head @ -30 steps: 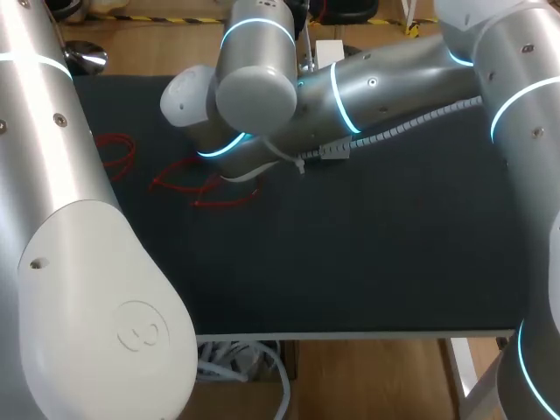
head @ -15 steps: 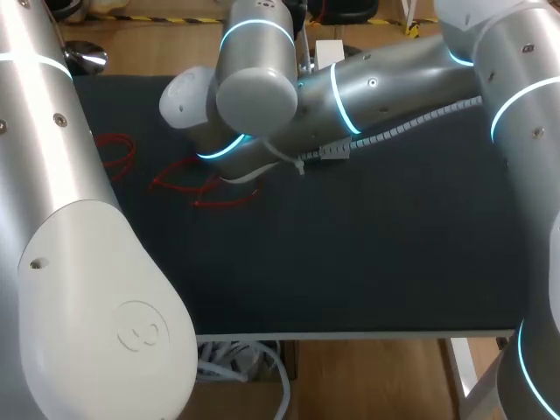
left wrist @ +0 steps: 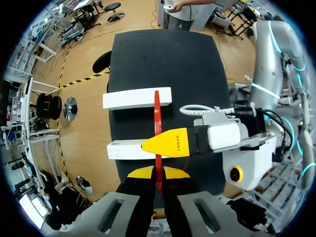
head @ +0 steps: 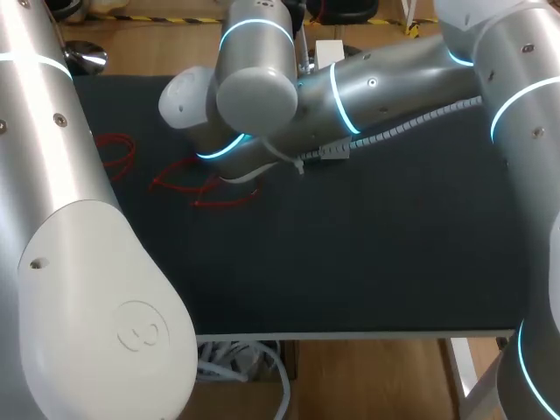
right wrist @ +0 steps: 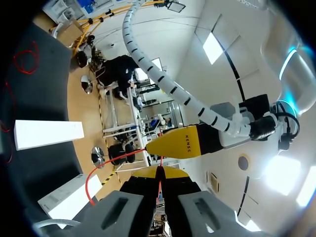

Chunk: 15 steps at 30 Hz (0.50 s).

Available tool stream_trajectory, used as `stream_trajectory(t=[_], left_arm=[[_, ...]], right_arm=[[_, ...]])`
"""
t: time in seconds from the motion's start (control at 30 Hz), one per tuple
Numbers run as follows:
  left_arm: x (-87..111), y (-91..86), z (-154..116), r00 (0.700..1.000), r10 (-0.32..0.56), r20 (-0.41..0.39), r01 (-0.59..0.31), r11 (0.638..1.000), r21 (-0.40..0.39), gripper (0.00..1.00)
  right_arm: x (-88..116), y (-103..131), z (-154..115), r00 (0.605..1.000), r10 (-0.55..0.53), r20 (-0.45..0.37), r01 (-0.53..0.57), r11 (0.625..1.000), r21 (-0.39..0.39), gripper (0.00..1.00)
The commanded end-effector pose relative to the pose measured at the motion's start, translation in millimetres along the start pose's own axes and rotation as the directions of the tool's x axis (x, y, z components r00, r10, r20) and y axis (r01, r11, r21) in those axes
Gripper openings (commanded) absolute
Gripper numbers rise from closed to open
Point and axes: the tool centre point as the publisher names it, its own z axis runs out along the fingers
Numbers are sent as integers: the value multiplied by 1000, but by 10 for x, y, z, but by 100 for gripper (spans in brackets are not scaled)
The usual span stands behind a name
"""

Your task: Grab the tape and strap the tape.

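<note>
In the left wrist view my left gripper (left wrist: 158,173) is shut on a thin red tape strap (left wrist: 157,121) that runs straight ahead over the black table (left wrist: 163,54). A yellow fingertip (left wrist: 170,143) of my right arm crosses the strap just ahead of my left fingers. In the right wrist view my right gripper (right wrist: 159,173) is shut on the same red strap (right wrist: 96,173), which curves away to one side; my left arm's yellow fingertip (right wrist: 180,140) sits just ahead. In the head view both grippers are hidden behind the arms.
Two long white boxes (left wrist: 137,98) (left wrist: 123,149) lie across the table under the strap. Loose red straps (head: 203,188) (head: 116,149) lie on the mat at the left. My right arm (head: 376,92) reaches across the back of the table.
</note>
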Motion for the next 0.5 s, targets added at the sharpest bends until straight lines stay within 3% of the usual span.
stream_trajectory(t=[0.03,0.5], left_arm=[[-2,-12,-9,1000,-1,-1,1,1000,-4,0],[-2,-12,-9,1000,-1,-1,1,1000,-4,0]], right_arm=[[-21,27,-12,1000,-6,-6,6,1000,-1,0],[-12,68,-24,1000,-10,-8,10,1000,-14,0]])
